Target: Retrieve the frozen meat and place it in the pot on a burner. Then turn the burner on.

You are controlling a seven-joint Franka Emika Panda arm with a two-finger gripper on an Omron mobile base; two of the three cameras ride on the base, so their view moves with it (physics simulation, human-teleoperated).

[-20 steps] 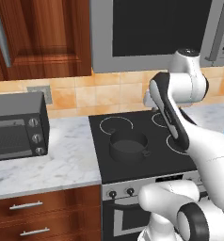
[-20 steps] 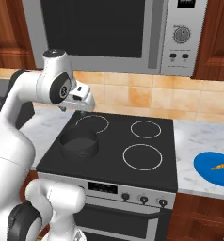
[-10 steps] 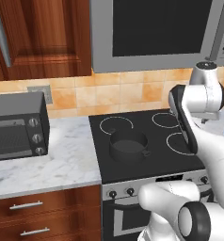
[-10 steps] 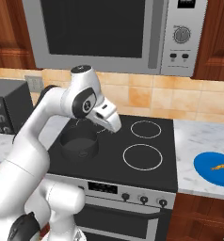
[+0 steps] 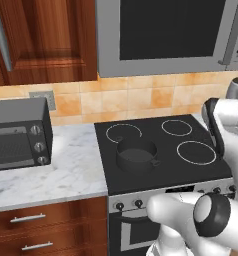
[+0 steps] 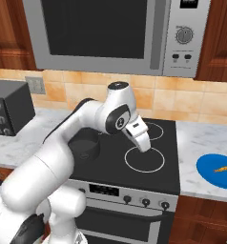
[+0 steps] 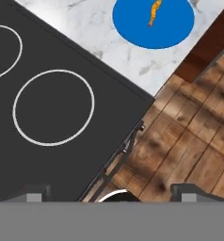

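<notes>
A: Where is the gripper (image 6: 145, 143)?
B: Over the black stovetop (image 6: 110, 159), above the ring of the front right burner (image 6: 144, 159). In the hand view its two finger tips (image 7: 37, 194) stand wide apart at the bottom, with nothing between them.

A: What lies under the hand?
B: The hand view looks down on that burner ring, the stovetop's front right corner, then a strip of white marble counter (image 7: 104, 37) and the wood plank floor (image 7: 189, 141) beyond the counter's edge.

A: And the frozen meat (image 7: 154, 12)?
B: A tiny curved orange piece lying on the blue plate (image 7: 137, 28), on the counter right of the stove, near its front edge. From the right base view it sits near the plate's middle, well apart from the gripper.

A: The pot (image 5: 136, 154)?
B: A short, wide dark grey pot with two small side handles, on the front left burner. It is uncovered, and its inside looks dark.

A: Room to move?
B: The back burners are bare, and so is the counter between stove and plate. A microwave (image 6: 106, 33) hangs over the stove, with tan tiles (image 6: 182, 102) behind. A toaster oven (image 5: 18, 132) sits on the left counter, and knobs (image 6: 145, 202) line the stove's front panel.
</notes>
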